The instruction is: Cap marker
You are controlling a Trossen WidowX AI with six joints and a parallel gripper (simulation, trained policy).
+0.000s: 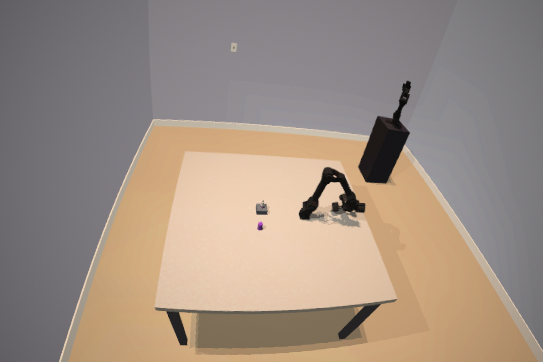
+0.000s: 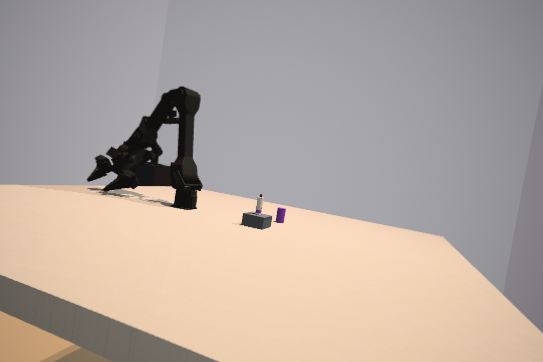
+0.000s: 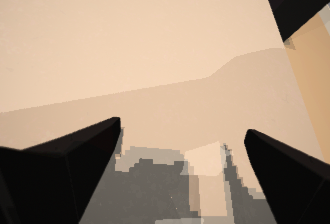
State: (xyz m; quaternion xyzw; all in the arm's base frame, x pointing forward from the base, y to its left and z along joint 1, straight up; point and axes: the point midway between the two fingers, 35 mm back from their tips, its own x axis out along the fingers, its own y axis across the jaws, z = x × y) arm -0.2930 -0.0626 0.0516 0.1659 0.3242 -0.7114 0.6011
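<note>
The marker (image 1: 263,203) (image 2: 260,203) stands upright in the dark grey holder block (image 1: 261,210) (image 2: 256,220), with its pale body and dark tip uncovered. The purple cap (image 1: 260,226) (image 2: 281,215) stands loose on the table, a short way from the block and apart from it. My gripper (image 1: 348,208) (image 2: 96,185) (image 3: 183,125) is open, with nothing between its fingers. It hangs low over the table's right side in the top view, beyond the arm's base and far from cap and marker. Neither shows in the wrist view.
The arm's base (image 1: 306,212) (image 2: 185,199) stands on the table (image 1: 217,265) (image 2: 332,290) (image 3: 87,60) between the gripper and the holder block. A dark pedestal (image 1: 383,150) with another black arm (image 1: 400,107) stands off the table's right edge in the top view.
</note>
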